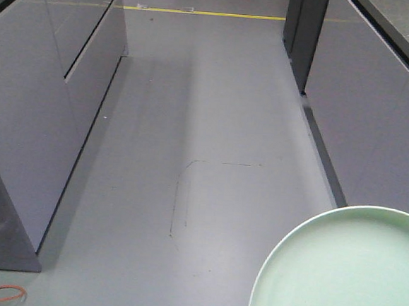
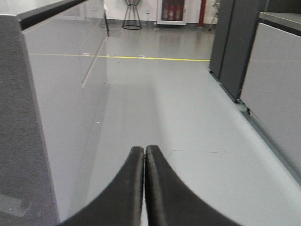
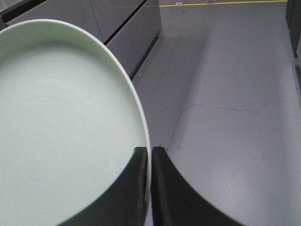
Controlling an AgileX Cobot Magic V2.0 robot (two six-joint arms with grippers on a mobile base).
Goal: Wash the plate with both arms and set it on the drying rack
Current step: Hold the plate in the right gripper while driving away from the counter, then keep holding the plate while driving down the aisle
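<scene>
plate (image 3: 61, 127): smooth, matt, plastic look.
left gripper (image 2: 145, 151): matt black, faintly grainy.
right gripper (image 3: 150, 153): matt black.
floor (image 1: 214, 125): smooth, low sheen.
cabinet fronts (image 1: 38, 111): smooth, semi-gloss, reflective.

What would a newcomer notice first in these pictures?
The pale green plate fills the left of the right wrist view, its rim pinched in the right gripper. The front view shows it at bottom right above the grey floor. The left gripper is shut on nothing, facing a yellow line.
</scene>
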